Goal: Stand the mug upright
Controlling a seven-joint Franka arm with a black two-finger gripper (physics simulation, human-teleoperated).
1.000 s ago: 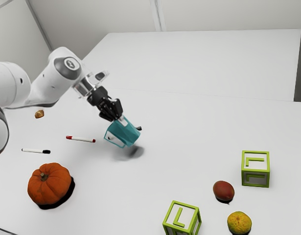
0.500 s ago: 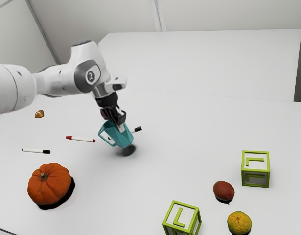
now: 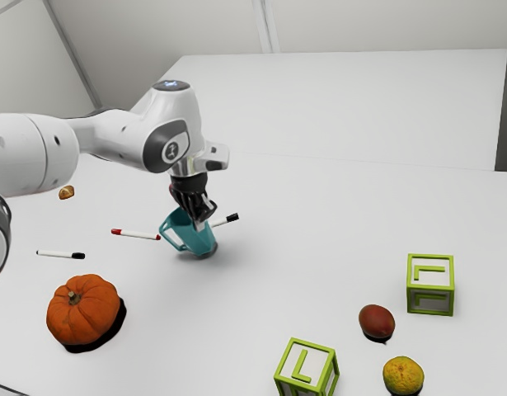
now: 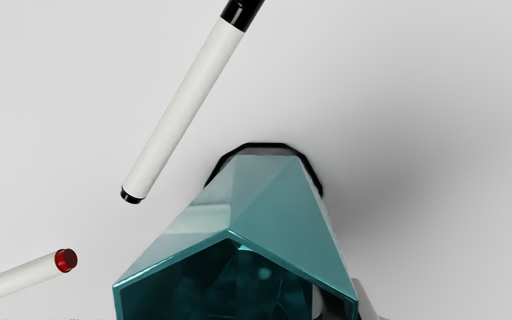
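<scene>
the teal mug [image 3: 194,238] leans over the counter [image 3: 294,264], well in from the edge at the exterior view's lower left, its mouth tipped toward the handle side; the gripper [image 3: 200,223] is closed on its wall, 1 finger inside and 1 outside; whether the base touches down is hard to tell. i'd judge it light, stiff and a bit slippery on those glossy facets, maybe brittle; the rim wall opposite the handle is a fair hold, though it could pivot there. the surface is smooth, pale and matt, with a black-capped marker [image 3: 226,221] just beside the mug; plain whitish walls [image 3: 138,41] stand behind.
</scene>
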